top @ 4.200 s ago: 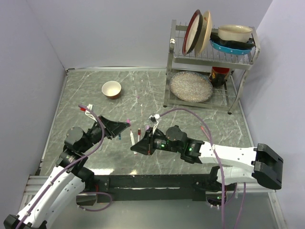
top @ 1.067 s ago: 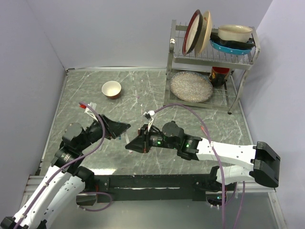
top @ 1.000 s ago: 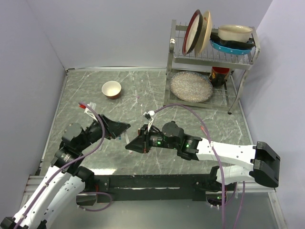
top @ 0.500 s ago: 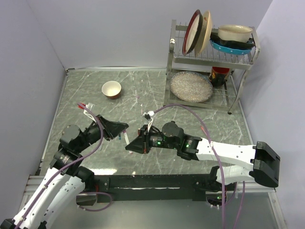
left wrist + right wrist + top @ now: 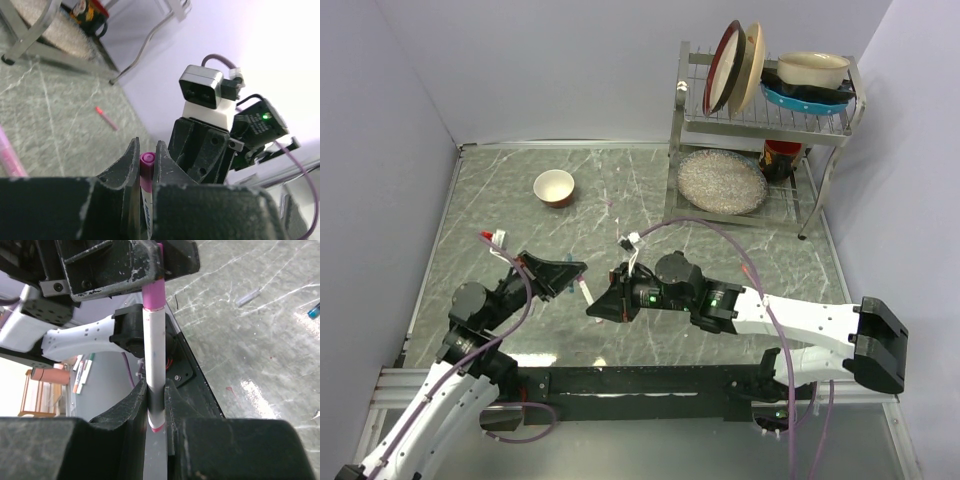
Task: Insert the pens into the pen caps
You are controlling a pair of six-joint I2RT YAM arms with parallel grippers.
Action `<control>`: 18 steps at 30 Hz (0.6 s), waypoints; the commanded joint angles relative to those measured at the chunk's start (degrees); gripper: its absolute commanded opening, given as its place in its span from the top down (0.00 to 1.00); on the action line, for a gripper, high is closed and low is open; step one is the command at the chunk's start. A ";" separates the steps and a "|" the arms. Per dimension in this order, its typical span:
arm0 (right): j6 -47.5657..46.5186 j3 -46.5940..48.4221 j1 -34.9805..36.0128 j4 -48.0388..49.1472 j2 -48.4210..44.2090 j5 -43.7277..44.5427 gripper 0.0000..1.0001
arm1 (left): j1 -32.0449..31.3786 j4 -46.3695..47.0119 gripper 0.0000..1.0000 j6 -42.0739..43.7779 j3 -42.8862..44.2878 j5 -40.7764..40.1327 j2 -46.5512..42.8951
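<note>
**Both end effectors clamped, pen and pink cap lined up**

Your right end effector (image 5: 156, 390) is pinched tight on a white-barrelled pen (image 5: 152, 355). It grips low, near the pen's pink tail end, so most of the barrel sticks out past the fingers.

Your left end effector (image 5: 146, 150) is closed down on the lilac-pink cap (image 5: 152, 292). In the right wrist view that cap sits dead in line with the barrel, right up against its far end. How deep the pen goes in, I can't tell.

From the top camera, the two end effectors meet over the near-left part of the worktop (image 5: 650, 200), between the arms.

Lying loose on the worktop you've got a red cap (image 5: 106, 117) and a teal-blue cap (image 5: 314, 310). A small bowl (image 5: 554, 186) sits well apart, toward the back left.
</note>
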 commanded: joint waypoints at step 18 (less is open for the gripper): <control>-0.31 20.42 -11.07 13.50 6.77 5.04 1.00 | -1.90 3.92 0.99 -11.92 -16.52 8.93 -11.78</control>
